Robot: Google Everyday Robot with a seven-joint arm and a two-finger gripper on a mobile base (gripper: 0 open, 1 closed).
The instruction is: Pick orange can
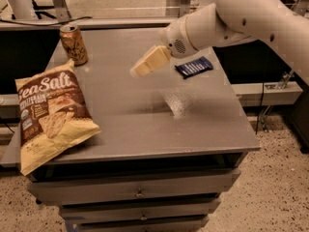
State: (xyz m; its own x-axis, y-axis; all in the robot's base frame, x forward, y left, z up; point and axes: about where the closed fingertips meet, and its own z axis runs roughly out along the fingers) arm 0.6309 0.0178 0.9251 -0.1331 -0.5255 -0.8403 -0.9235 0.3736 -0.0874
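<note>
I see the orange can [73, 44] upright at the table's [145, 134] far-left corner. My gripper [145, 65] hovers mid-table, its width I cannot tell. A sideways nudge could topple the can off that edge.

One view only. It is set high at the front of the grey metal drawer cabinet [203, 129] and looks down and across its flat top. Close range: the top fills mid-frame, with the drawer fronts [96, 190] at the bottom edge. The cream two-finger gripper [137, 71] reaches in from upper right, above the top's centre.
</note>
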